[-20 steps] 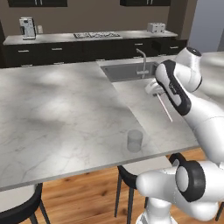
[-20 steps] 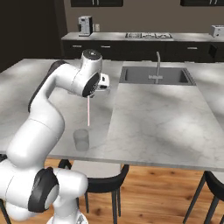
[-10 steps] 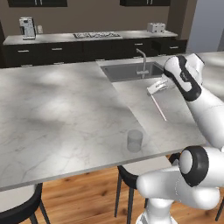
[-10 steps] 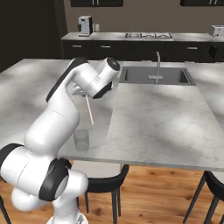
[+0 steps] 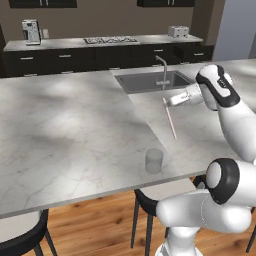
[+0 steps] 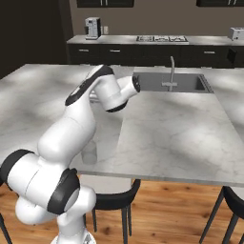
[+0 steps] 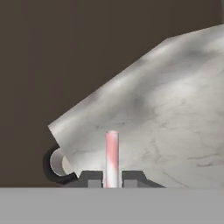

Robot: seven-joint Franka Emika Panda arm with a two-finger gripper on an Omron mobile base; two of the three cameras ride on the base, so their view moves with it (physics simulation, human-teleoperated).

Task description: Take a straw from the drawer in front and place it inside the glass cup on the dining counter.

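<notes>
1. The end effector [image 5: 172,100], right of centre in the left base view, is clamped on the top of the straw [image 5: 170,118].
2. The straw hangs tilted above the marble surface [image 5: 75,125].
3. The glass cup [image 5: 154,161] stands near the surface's front edge, lower centre, apart from the straw.
4. In the hand view, the fingers [image 7: 91,178] pinch the straw [image 7: 112,158].

Glass cup [image 5: 154,160] on dining counter [image 5: 65,130]
</notes>
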